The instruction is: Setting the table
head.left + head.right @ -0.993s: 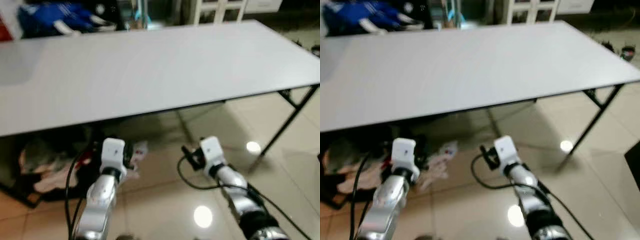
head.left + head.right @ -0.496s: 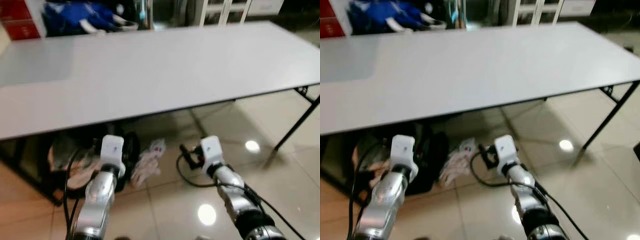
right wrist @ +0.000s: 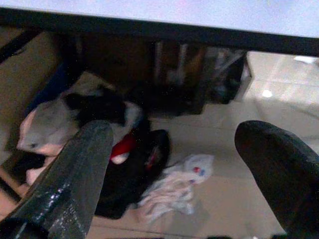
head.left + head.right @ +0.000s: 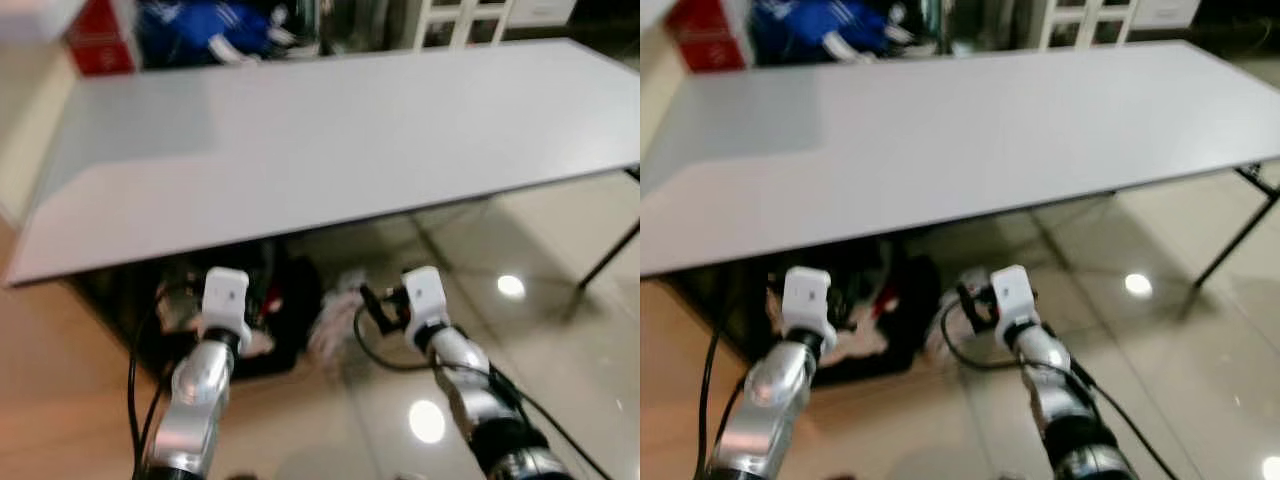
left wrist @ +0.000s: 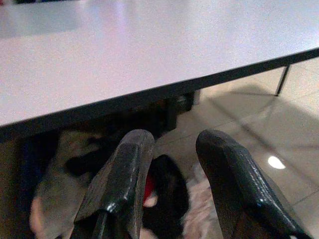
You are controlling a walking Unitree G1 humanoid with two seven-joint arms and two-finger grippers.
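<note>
A long white table (image 4: 350, 130) stretches across in front of me, and its top is bare. My left arm (image 4: 212, 350) and right arm (image 4: 450, 350) are held low in front of the near edge, below the level of the top. In the left wrist view my left gripper (image 5: 172, 142) is open, with nothing between its fingers, and it points in under the table. My right gripper (image 3: 177, 134) is open wide and holds nothing; it looks under the table (image 3: 149, 15).
A dark bin of clothes and soft things (image 3: 94, 114) sits under the table, with a white rag (image 3: 174, 186) on the glossy tiles beside it. A table leg (image 4: 610, 260) stands at the right. A red box (image 4: 100, 40), blue cloth (image 4: 215, 22) and white furniture (image 4: 455, 20) lie beyond the far edge.
The camera has swung left, so the table's left end and the floor beside it have come into view. Both arms have moved along with it.
</note>
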